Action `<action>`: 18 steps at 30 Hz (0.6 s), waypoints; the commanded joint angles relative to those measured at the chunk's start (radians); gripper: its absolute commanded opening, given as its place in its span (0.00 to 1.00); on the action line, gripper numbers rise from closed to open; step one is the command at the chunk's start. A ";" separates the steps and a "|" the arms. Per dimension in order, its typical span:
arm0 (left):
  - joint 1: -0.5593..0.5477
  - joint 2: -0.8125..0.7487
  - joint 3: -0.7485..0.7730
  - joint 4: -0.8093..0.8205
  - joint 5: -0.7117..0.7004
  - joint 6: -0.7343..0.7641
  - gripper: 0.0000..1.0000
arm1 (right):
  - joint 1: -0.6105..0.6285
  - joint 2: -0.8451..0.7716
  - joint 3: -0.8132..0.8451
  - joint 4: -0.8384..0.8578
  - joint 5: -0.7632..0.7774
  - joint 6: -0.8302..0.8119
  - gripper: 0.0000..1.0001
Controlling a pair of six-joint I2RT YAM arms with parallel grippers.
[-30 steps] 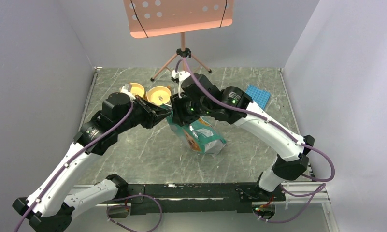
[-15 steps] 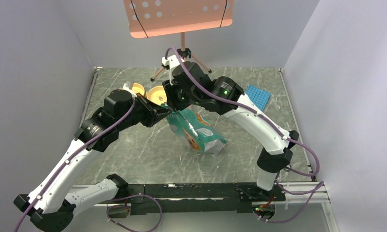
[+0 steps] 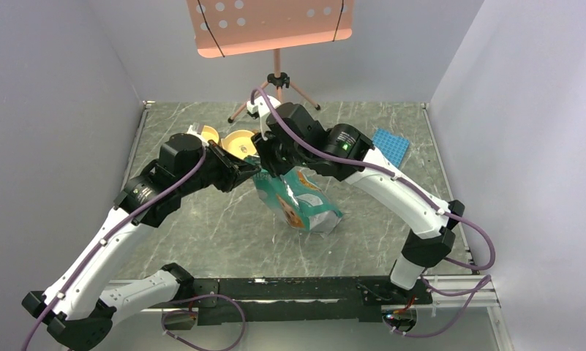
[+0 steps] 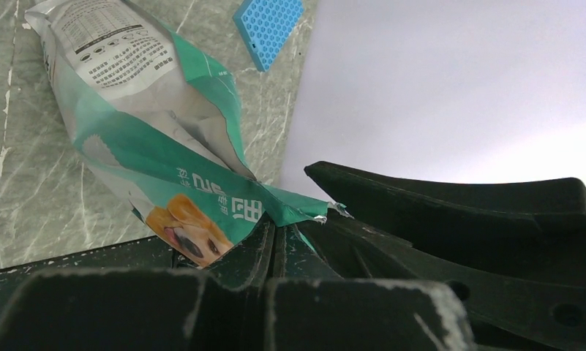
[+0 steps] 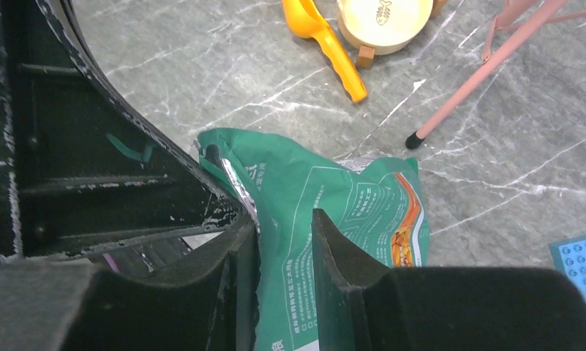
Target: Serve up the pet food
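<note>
No kibble shows; it is hidden inside the teal-green bag [image 3: 302, 207], which lies mid-table with its torn top lifted toward the left. My left gripper [image 3: 251, 172] is shut on that top edge, and in the left wrist view the foil lip [image 4: 304, 212] sits pinched at the jaws [image 4: 275, 238]. My right gripper [image 3: 270, 162] is open beside it. In the right wrist view its fingers [image 5: 284, 245] straddle the bag's top panel [image 5: 348, 197] with a gap between them. The yellow scoop [image 5: 326, 36] lies by the bowl [image 5: 385, 18].
The pale bowl [image 3: 240, 142] and scoop [image 3: 205, 134] sit behind the left gripper. A pink music stand's legs [image 3: 275, 91] stand at the back, one foot [image 5: 415, 137] close to the bag. A blue mat [image 3: 390, 145] lies at the back right.
My right gripper shifted a little and turned slightly by the bag's top edge. My left gripper kept its hold and barely moved.
</note>
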 commanded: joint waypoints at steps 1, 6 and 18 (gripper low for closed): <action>0.003 -0.004 0.029 -0.082 -0.025 -0.005 0.00 | -0.010 -0.055 -0.066 -0.016 0.006 -0.093 0.33; 0.005 -0.032 0.015 -0.105 -0.030 -0.001 0.00 | -0.013 -0.068 -0.085 -0.008 -0.025 -0.128 0.13; 0.006 -0.058 -0.047 -0.106 -0.034 -0.148 0.39 | 0.012 -0.121 -0.168 0.164 -0.121 0.016 0.00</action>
